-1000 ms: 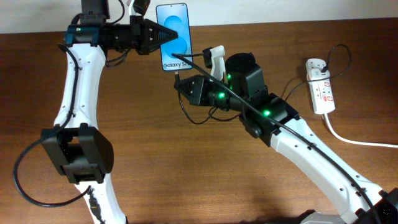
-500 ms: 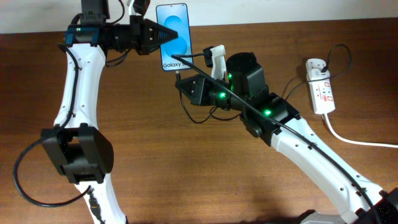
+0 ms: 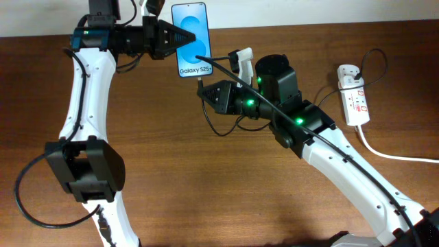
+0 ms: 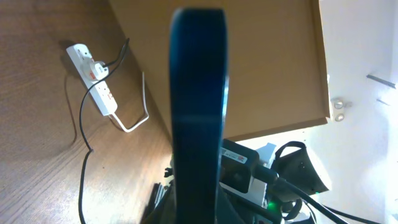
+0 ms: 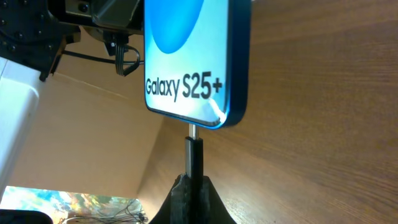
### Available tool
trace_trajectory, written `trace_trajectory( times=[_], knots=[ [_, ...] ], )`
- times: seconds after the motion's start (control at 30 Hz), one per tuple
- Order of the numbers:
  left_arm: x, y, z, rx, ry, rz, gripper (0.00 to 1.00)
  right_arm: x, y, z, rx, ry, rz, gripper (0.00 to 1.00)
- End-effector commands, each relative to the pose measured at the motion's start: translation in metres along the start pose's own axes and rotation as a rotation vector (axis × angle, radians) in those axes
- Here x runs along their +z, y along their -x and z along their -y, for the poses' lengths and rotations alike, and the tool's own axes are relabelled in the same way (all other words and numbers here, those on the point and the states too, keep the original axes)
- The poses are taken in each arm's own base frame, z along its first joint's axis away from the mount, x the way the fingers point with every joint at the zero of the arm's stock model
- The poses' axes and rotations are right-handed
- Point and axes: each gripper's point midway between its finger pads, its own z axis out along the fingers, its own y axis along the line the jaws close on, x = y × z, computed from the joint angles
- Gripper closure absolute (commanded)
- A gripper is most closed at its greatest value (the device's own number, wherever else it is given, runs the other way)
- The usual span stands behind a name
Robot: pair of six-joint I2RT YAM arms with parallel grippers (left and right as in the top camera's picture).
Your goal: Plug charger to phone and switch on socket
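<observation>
Insertion: left gripper (image 3: 186, 38) clamps the phone (image 5: 186, 50), right gripper (image 5: 189, 190) pinches the charger (image 5: 193, 150); we should keep its tip square to the phone's bottom edge, pushing straight.

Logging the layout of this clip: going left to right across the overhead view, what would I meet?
left arm's elbow joint → phone → right arm's wrist housing → socket
</observation>
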Motion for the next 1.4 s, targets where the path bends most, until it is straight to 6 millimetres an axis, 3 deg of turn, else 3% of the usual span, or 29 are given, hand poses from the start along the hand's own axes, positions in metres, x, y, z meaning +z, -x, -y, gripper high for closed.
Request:
trace_trajectory(
  times=[0.0, 0.13, 0.2, 0.27, 0.37, 0.47, 0.57, 0.63, 0.7, 0.87, 0.93, 1.03, 1.27, 1.37],
  knots=[
    [-0.002, 0.002, 0.013, 0.061, -0.029, -0.007, 1.0, 0.0, -0.003, 0.006, 0.011, -0.045, -0.001, 0.96],
    [-0.006, 0.017, -0.019, 0.061, 0.163, 0.074, 1.0, -0.008, -0.04, 0.051, 0.025, -0.244, -0.126, 0.96],
    [-0.014, 0.023, -0.036, 0.045, 0.259, 0.116, 1.0, -0.029, -0.077, 0.106, 0.078, -0.513, -0.243, 0.96],
    [-0.02, 0.024, -0.051, 0.005, 0.345, 0.141, 1.0, -0.038, -0.107, 0.142, 0.13, -0.651, -0.337, 0.96],
    [-0.033, 0.013, -0.084, -0.082, 0.528, 0.158, 1.0, -0.03, -0.143, 0.185, 0.209, -0.742, -0.459, 0.96],
    [-0.034, 0.007, -0.087, -0.068, 0.547, 0.133, 1.0, -0.021, -0.16, 0.213, 0.253, -0.801, -0.518, 0.96],
    [-0.039, 0.006, -0.094, -0.078, 0.595, 0.142, 1.0, 0.001, -0.183, 0.256, 0.323, -0.856, -0.565, 0.95],
    [-0.041, 0.007, -0.097, -0.078, 0.614, 0.146, 1.0, 0.003, -0.191, 0.266, 0.333, -0.87, -0.583, 0.86],
    [-0.045, 0.008, -0.099, -0.079, 0.631, 0.154, 1.0, 0.006, -0.189, 0.268, 0.326, -0.867, -0.573, 0.71],
    [-0.049, 0.009, -0.1, -0.082, 0.634, 0.162, 1.0, 0.008, -0.188, 0.265, 0.345, -0.839, -0.576, 0.65],
    [-0.049, 0.008, -0.1, -0.088, 0.634, 0.16, 1.0, 0.01, -0.179, 0.246, 0.451, -0.587, -0.638, 0.7],
    [-0.049, 0.008, -0.1, -0.089, 0.634, 0.159, 1.0, 0.006, -0.163, 0.227, 0.461, -0.351, -0.657, 0.68],
    [-0.049, 0.008, -0.1, -0.089, 0.634, 0.159, 1.0, -0.01, -0.153, 0.212, 0.335, -0.46, -0.621, 0.46],
    [-0.054, 0.009, -0.1, -0.1, 0.637, 0.17, 1.0, -0.012, -0.169, 0.225, 0.317, -0.691, -0.604, 0.5]
  ],
)
